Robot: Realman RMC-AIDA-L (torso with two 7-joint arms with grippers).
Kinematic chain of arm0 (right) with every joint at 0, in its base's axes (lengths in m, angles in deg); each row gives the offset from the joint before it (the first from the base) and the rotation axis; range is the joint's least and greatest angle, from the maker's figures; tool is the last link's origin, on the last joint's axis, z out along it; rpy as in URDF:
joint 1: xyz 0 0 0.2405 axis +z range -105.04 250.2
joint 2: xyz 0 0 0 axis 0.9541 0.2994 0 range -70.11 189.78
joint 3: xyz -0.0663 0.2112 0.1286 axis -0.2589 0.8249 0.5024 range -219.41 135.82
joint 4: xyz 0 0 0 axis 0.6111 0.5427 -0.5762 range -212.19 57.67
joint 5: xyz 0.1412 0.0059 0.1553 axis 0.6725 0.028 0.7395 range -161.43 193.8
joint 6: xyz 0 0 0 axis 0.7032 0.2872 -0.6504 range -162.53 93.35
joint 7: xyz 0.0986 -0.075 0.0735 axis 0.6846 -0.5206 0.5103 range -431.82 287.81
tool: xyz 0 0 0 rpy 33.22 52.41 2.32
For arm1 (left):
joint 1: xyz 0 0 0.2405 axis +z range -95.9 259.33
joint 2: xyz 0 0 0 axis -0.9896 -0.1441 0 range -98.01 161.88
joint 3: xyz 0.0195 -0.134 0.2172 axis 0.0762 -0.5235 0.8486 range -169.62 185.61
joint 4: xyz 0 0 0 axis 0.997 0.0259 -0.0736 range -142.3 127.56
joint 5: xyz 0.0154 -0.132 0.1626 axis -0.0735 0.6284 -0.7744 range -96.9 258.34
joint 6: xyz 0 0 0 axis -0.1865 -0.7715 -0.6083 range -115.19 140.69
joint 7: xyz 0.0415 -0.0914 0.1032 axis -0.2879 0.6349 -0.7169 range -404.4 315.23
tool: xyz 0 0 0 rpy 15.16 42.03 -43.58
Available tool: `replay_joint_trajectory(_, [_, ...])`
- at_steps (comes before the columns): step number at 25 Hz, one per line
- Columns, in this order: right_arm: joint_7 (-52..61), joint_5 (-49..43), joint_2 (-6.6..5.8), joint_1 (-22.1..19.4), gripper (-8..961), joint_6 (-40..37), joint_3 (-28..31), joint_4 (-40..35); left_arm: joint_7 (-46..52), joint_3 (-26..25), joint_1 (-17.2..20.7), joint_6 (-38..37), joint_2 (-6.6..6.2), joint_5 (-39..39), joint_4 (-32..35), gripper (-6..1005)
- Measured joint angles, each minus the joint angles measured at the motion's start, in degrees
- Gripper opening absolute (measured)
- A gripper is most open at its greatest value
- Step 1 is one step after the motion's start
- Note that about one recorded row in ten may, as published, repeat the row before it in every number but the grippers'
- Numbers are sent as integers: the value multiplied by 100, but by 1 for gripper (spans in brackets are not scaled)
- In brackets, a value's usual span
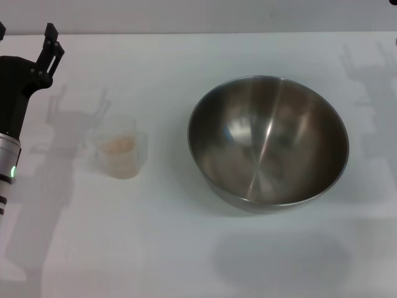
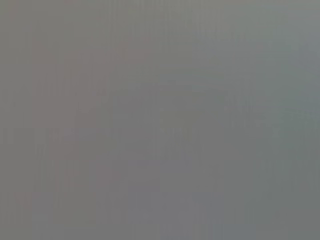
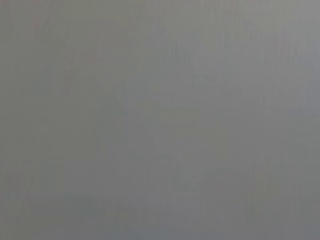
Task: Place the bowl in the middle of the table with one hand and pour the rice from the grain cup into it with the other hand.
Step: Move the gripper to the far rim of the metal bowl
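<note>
The large steel bowl [image 1: 268, 141] stands upright and empty on the white table [image 1: 155, 248], right of the middle. The small clear grain cup [image 1: 121, 149] stands upright to its left, with beige rice [image 1: 118, 145] inside. My left gripper [image 1: 26, 38] is at the far left edge, behind and left of the cup, clear of it, with fingers spread and nothing between them. My right gripper is out of view; only its shadow falls on the table at the far right. Both wrist views show plain grey and none of the objects.
The table's far edge [image 1: 198, 33] runs along the top of the head view. My left forearm [image 1: 9, 155] hangs over the table's left side, close beside the cup.
</note>
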Motion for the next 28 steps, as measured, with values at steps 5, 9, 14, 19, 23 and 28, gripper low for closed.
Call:
replay_joint_trajectory(5, [-273, -42, -5, -7, 717, -99, 0, -2, 0, 37, 11, -1, 0, -7, 0, 871])
replay_joint_trajectory(9, [-1414, -57, -17, 6, 715, -138, 7, -117, 0, 39, 19, -3, 0, -5, 0, 871])
replay_joint_trajectory(14, [-2030, -34, -18, -137, 712, 888, 93, -1025, 0, 20, 27, 4, 0, -3, 1, 870])
replay_joint_trajectory(19, [-2142, -27, -8, -661, 709, 3055, 325, -2911, 0, 0, 52, 10, 0, 1, 3, 870])
replay_joint_trajectory(23, [-2152, -24, 5, -1143, 707, 5130, 642, -4568, 0, -10, 81, 10, 0, 2, 22, 870])
replay_joint_trajectory(28, [-2094, -15, 14, -1392, 705, 8251, 1343, -6334, 7, -10, 114, 9, 0, 8, 30, 870])
